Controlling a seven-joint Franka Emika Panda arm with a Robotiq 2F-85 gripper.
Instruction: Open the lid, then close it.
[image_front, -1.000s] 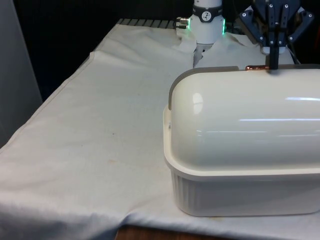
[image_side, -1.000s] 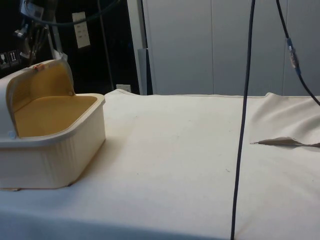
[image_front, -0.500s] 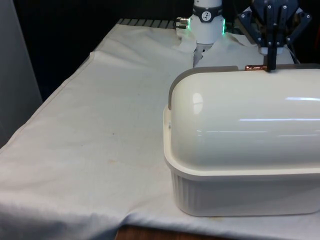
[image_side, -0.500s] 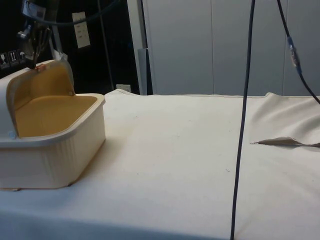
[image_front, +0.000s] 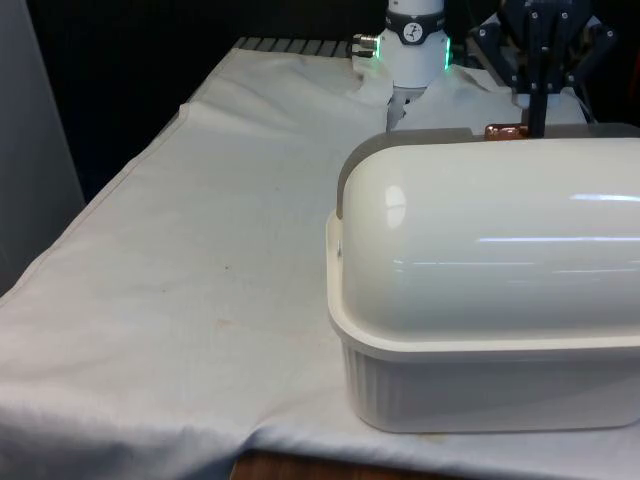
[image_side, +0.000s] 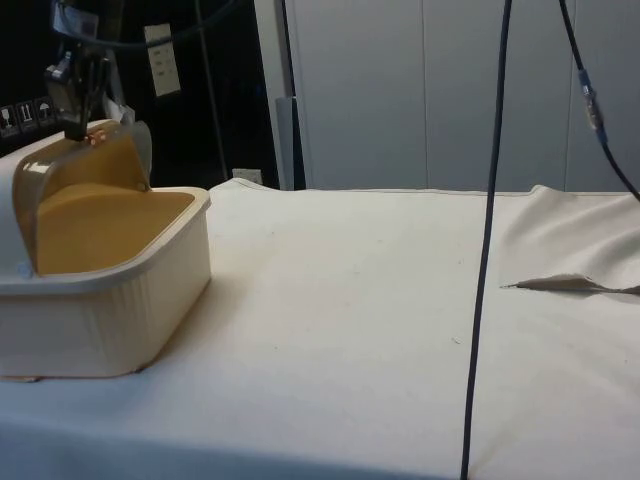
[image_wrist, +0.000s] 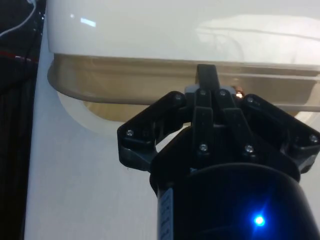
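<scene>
Pincer (image_front: 530, 112) of mine is closed beside the copper handle (image_front: 505, 131) at the edge of the cream bread box's (image_front: 480, 380) partly raised roll lid (image_front: 490, 240). The box sits on the white-clothed counter (image_front: 200, 280), at the front view's right.

Cloth-covered table (image_front: 200, 250) under bread box (image_front: 480, 330)

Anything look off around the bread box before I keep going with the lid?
Nothing stands out. The bread box sits flat on the white cloth, its lid rolled back open, with the gripper at the copper handle on the lid's edge. No spill or damage visible.
</scene>
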